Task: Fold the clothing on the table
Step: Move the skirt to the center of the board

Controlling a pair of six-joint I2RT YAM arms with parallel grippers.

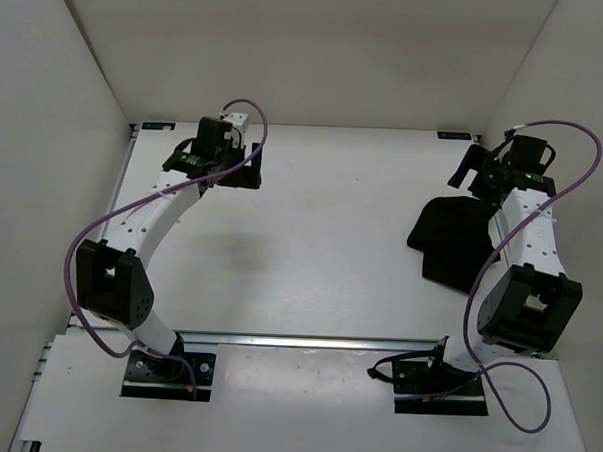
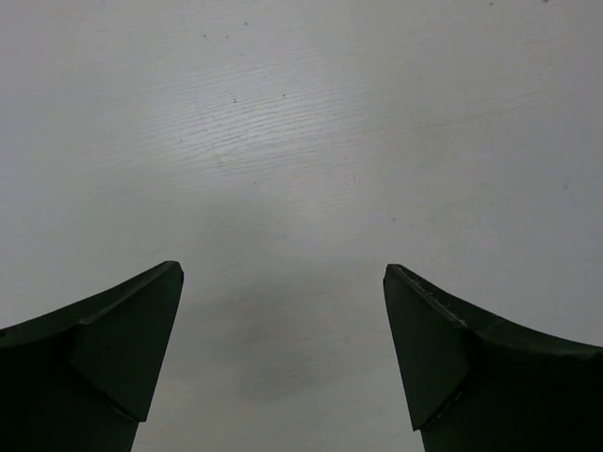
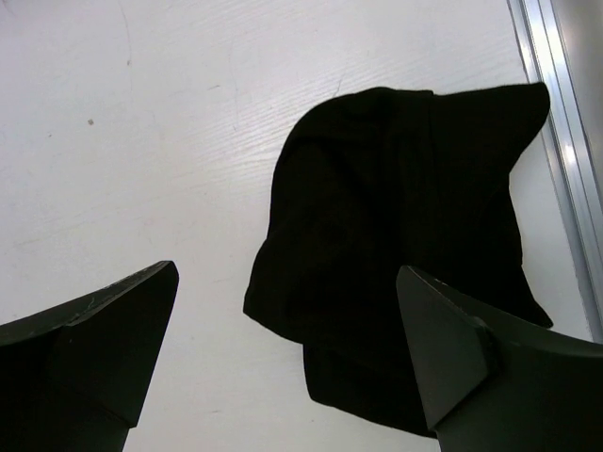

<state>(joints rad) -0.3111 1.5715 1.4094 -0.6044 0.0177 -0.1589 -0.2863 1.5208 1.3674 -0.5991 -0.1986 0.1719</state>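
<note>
Clothing: the black clothing lies in a soft, wrinkly heap on the right side of the desk. It is not spread out flat.
Clothing up close: in the right wrist view the clothing is bunched up. One corner comes very close to the silver rail at the edge of the desk.
Right fingers: the right fingers are spread wide apart and grip nothing. The clothing shows between and past them, and one finger covers a bit of it in the picture. I cannot tell if that finger touches the cloth.
Right arm: the right arm bends up over the right side of the desk, with its tip by the far edge of the clothing.
Left fingers: the left fingers are wide apart too and grip nothing. Only bare white desk shows between them.
Left arm: the left arm reaches to the far left part of the desk, well apart from the clothing.
Cables: a purple cable loops along each arm.
Walls: white walls stand around the desk.
</note>
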